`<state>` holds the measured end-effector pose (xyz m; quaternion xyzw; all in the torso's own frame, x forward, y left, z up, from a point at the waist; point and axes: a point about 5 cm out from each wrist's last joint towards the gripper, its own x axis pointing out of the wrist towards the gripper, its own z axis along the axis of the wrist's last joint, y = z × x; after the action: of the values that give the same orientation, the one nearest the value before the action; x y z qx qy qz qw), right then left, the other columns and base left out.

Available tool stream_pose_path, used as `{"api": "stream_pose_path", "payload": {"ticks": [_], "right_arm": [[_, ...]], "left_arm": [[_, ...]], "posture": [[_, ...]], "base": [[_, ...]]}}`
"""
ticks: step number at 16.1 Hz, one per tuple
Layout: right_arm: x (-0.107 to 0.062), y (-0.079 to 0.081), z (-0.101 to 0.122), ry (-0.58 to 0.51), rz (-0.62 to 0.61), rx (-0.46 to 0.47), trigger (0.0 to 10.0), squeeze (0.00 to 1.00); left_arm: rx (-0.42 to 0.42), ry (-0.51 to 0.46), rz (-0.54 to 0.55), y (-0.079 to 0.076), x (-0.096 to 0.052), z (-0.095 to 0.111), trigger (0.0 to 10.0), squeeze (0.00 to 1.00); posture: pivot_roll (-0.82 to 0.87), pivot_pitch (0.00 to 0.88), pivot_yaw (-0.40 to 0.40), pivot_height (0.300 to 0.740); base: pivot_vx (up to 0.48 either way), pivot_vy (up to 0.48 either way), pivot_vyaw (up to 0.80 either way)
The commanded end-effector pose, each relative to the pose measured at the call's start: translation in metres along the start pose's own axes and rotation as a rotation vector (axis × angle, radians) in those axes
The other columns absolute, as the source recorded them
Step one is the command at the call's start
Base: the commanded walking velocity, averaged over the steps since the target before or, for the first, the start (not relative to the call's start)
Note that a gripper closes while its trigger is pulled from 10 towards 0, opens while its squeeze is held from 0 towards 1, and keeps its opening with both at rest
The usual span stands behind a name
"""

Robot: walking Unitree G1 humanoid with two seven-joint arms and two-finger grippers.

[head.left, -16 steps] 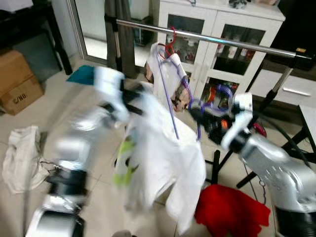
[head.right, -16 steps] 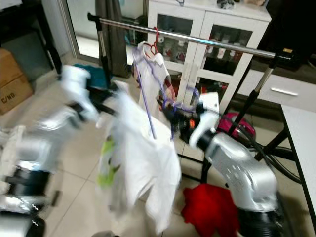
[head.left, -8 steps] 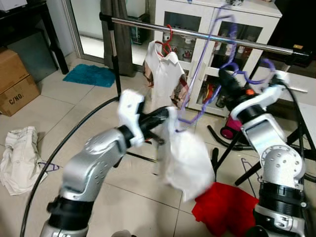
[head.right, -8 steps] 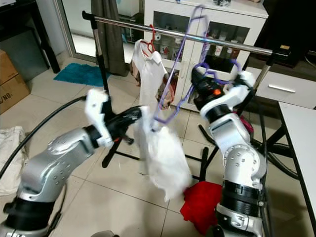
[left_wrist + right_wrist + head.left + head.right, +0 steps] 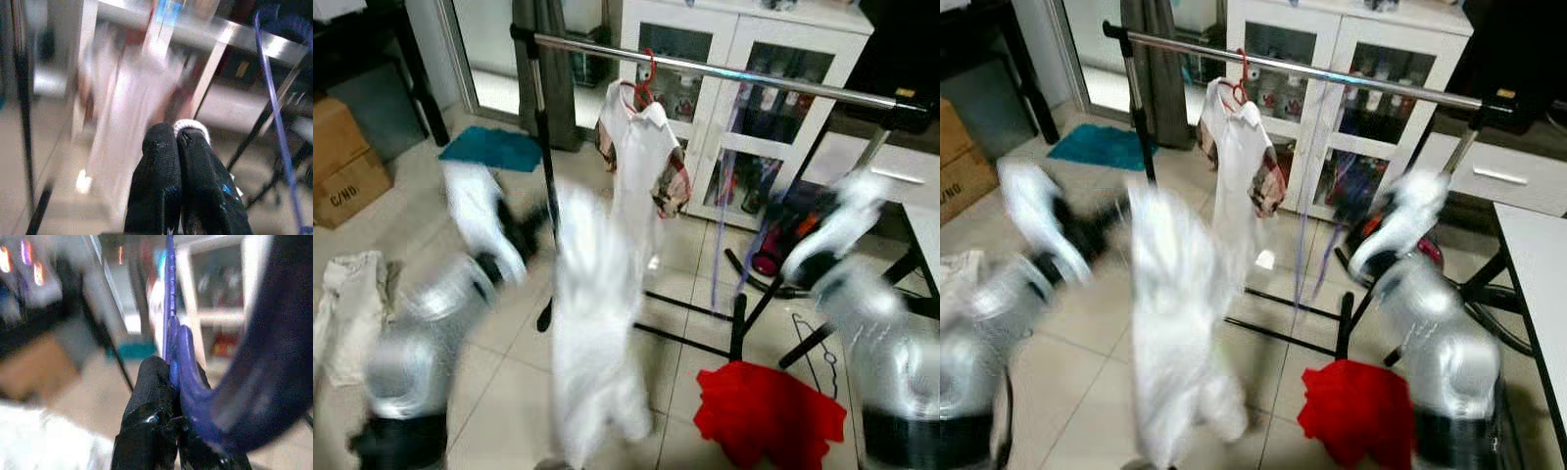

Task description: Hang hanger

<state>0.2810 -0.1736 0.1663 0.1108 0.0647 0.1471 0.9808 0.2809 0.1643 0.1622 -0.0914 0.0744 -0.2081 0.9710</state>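
Pinched tight, my right gripper point(image 5: 168, 382) has its black fingers point(image 5: 146, 401) clamped on the purple hanger point(image 5: 195, 382), whose thick curved plastic sweeps across the right wrist view. From my head the same hanger is a thin blurred purple line point(image 5: 720, 225) hanging below the rail point(image 5: 724, 72), at about 1 o'clock from the middle of the scene, with my right arm point(image 5: 847, 255) a smear beside it at 3 o'clock. My left gripper point(image 5: 177, 142) is pressed together too, and a bit of white cloth shows at its tips; the left wrist view also catches the hanger's purple wire off to one side. From the head, the white garment point(image 5: 592, 333) hangs as a long blurred shape at the centre, my left arm point(image 5: 460, 284) streaked at 9 o'clock. On the rail, toward 12 o'clock, a white shirt point(image 5: 641, 166) hangs from a red hanger point(image 5: 649, 83). A red cloth point(image 5: 769, 416) lies on the floor at 5 o'clock, a pale heap point(image 5: 347, 304) at 9 o'clock.
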Motion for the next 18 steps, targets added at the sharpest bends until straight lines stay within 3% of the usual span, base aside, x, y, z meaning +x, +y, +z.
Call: {"api": "stream_pose_path", "payload": {"ticks": [1, 3, 4, 5, 7, 8, 11, 12, 15, 18], "right_arm": [[-0.008, 0.004, -0.001, 0.03, -0.027, -0.096, 10.0, 0.0], [-0.024, 0.005, -0.011, 0.064, -0.074, -0.117, 10.0, 0.0], [-0.04, 0.006, -0.013, 0.076, -0.12, -0.185, 10.0, 0.0], [-0.043, 0.006, -0.013, 0.074, -0.141, -0.178, 10.0, 0.0], [-0.047, 0.007, -0.007, 0.046, -0.155, -0.178, 10.0, 0.0], [-0.047, 0.008, -0.005, 0.034, -0.154, -0.153, 10.0, 0.0], [-0.048, 0.019, 0.002, -0.016, -0.121, -0.105, 10.0, 0.0], [-0.049, 0.02, 0.001, -0.011, -0.128, -0.091, 10.0, 0.0], [-0.051, 0.022, 0.005, -0.011, -0.116, -0.055, 10.0, 0.0], [-0.052, 0.023, 0.007, 0.0, -0.096, -0.07, 10.0, 0.0]], "left_arm": [[0.022, 0.015, 0.039, -0.003, 0.0, 0.0, 10.0, 0.0], [0.003, 0.083, 0.106, -0.004, -0.005, -0.014, 10.0, 0.0], [0.049, 0.128, 0.191, -0.004, -0.012, -0.024, 10.0, 0.0], [0.017, 0.131, 0.22, -0.004, -0.013, -0.026, 10.0, 0.0], [-0.022, 0.092, 0.154, -0.016, -0.013, -0.023, 10.0, 0.0], [0.048, 0.041, 0.133, -0.019, -0.013, -0.017, 10.0, 0.0], [0.047, -0.096, 0.21, -0.019, -0.012, -0.006, 10.0, 0.0], [0.053, -0.112, 0.219, -0.019, -0.013, -0.004, 10.0, 0.0], [0.023, -0.117, 0.063, -0.029, -0.022, 0.003, 10.0, 0.0], [0.067, -0.074, 0.045, -0.033, -0.028, -0.005, 10.0, 0.0]], "posture": [[0.07, 0.0, -0.03, 0.74], [0.05, 0.0, -0.029, 0.74], [0.04, 0.0, -0.036, 0.74], [0.04, 0.0, -0.036, 0.74], [0.04, 0.0, -0.028, 0.74], [0.04, 0.0, -0.024, 0.74], [0.03, 0.0, -0.024, 0.74], [0.03, 0.0, -0.032, 0.74], [0.04, 0.005, -0.049, 0.74], [0.05, 0.009, -0.058, 0.74]], "base": [[0.0, 0.0, -0.8], [0.0, 0.0, -0.8], [0.0, 0.0, -0.8], [0.0, 0.0, -0.8], [0.0, 0.0, -0.8], [0.0, 0.0, -0.8], [0.0, 0.0, -0.8], [0.0, 0.0, -0.8], [0.0, 0.0, -0.8], [0.0, 0.0, -0.8]]}}
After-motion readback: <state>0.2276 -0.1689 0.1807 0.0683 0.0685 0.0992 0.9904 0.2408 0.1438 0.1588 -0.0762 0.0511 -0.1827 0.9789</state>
